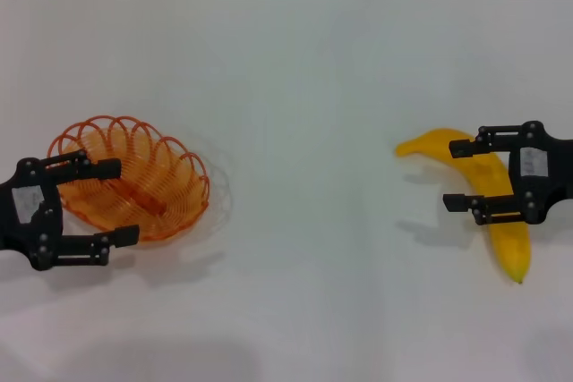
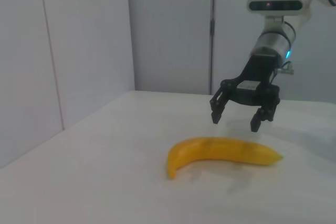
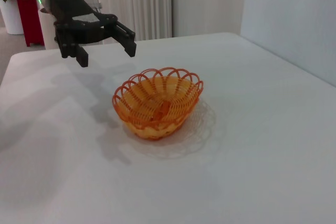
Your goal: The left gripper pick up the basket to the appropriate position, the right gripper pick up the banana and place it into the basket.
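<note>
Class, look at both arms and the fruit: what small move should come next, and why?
Probably lower the left end effector onto the basket rim: it hangs open above it, gripping nothing. The right end effector likewise hovers open over the banana.

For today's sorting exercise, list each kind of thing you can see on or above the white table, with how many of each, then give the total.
Baskets: 1, the orange wire basket
Bananas: 1, the yellow banana
Grippers: 2, the left gripper and the right gripper, both open above the table
Total: 4
</note>
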Robot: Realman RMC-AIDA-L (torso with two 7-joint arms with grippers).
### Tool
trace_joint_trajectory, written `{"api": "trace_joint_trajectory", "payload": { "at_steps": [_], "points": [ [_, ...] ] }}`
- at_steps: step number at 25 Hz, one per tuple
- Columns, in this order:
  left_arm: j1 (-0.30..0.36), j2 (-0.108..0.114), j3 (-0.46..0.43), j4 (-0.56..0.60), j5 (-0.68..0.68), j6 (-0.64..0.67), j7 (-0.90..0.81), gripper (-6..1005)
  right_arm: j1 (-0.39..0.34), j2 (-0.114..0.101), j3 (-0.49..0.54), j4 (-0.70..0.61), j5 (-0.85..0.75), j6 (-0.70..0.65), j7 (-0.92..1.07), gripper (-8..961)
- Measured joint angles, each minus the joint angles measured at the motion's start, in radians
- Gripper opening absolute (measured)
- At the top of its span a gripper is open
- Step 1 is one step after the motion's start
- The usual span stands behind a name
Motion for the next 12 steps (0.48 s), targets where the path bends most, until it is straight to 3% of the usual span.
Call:
{"api": "trace_joint_trajectory", "payload": {
  "at_steps": [8,12],
  "points": [
    [0.0,-0.005,-0.001,0.0,-0.003,-0.025,-0.007,879,0.0,0.007,0.0,0.0,-0.012,0.013,0.0,741],
    [-0.01,-0.018,-0.05,0.007,-0.004,-0.072,-0.075,879,0.002,0.012,0.0,0.0,-0.023,0.026,0.002,740]
  ]
}}
